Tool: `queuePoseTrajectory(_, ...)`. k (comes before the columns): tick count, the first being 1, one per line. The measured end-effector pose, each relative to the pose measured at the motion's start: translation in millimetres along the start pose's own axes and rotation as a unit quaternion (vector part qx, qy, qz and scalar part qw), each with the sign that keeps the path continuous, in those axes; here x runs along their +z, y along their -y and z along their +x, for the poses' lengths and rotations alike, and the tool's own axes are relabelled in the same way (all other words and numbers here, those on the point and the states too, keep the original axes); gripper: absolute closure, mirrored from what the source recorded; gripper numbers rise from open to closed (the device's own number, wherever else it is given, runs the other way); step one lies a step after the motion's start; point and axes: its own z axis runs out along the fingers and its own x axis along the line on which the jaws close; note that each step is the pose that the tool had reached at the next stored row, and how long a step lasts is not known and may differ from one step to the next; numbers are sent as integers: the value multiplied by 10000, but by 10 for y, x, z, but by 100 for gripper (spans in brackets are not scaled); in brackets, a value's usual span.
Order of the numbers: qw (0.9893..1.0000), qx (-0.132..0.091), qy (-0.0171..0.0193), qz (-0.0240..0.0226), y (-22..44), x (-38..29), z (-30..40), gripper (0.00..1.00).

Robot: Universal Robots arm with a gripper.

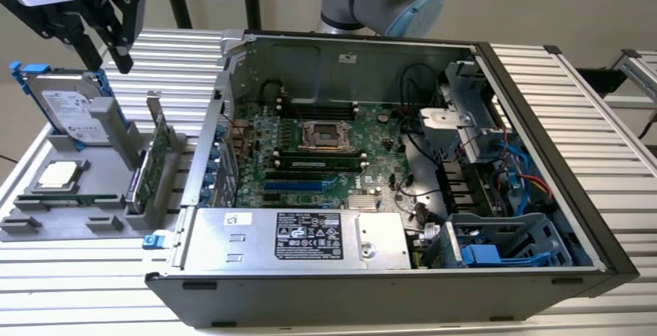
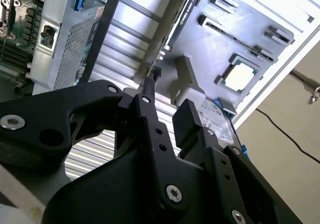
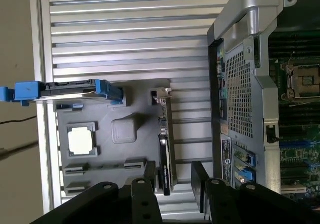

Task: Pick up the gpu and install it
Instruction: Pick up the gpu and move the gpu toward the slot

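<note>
Gpu (image 3: 165, 159) beneath high, parted fingers (image 3: 199, 181)

We see a ribbed silver aluminium tabletop (image 1: 575, 105) spreading beneath the pincer (image 1: 103, 44) and well beyond it. Behind the pincer rises a plain beige wall (image 1: 555, 5), evenly lit. In the second wrist view, a pale beige surface (image 2: 280, 184) lies past the table edge near the pincer, with a thin black cable (image 2: 287, 135) trailing across it.
</note>
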Motion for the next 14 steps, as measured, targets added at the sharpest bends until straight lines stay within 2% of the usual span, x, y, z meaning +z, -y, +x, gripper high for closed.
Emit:
queuePoseTrajectory(3, 10000, -7, 0, -1, 22, 9, -4, 0)
queuePoseTrajectory(14, 10000, -7, 0, -1, 26, 46, -3, 0)
